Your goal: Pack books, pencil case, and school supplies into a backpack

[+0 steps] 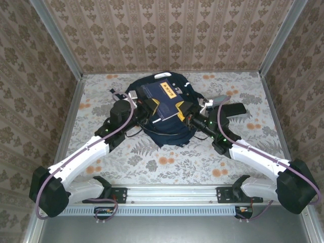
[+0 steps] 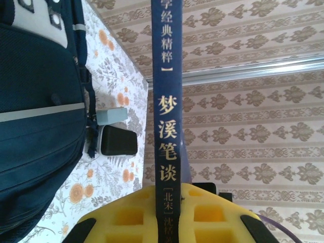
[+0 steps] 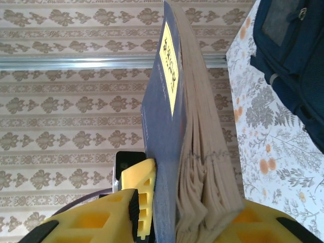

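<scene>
Both arms are the same build: long white shells on the links and chunky black housings at the joints. The left arm (image 1: 76,162) and right arm (image 1: 255,156) each have a purple cable (image 1: 126,117) looping along the outside, and a few tiny green lights (image 1: 210,124) glow on the right one. The left pincer (image 2: 169,197) and right pincer (image 3: 195,215) have bright yellow fingers (image 2: 126,217) with blocky square cut-outs moulded in and black trim at the outer edges. The bases are black brackets (image 1: 109,191) sitting on a ribbed silver rail (image 1: 172,195).
</scene>
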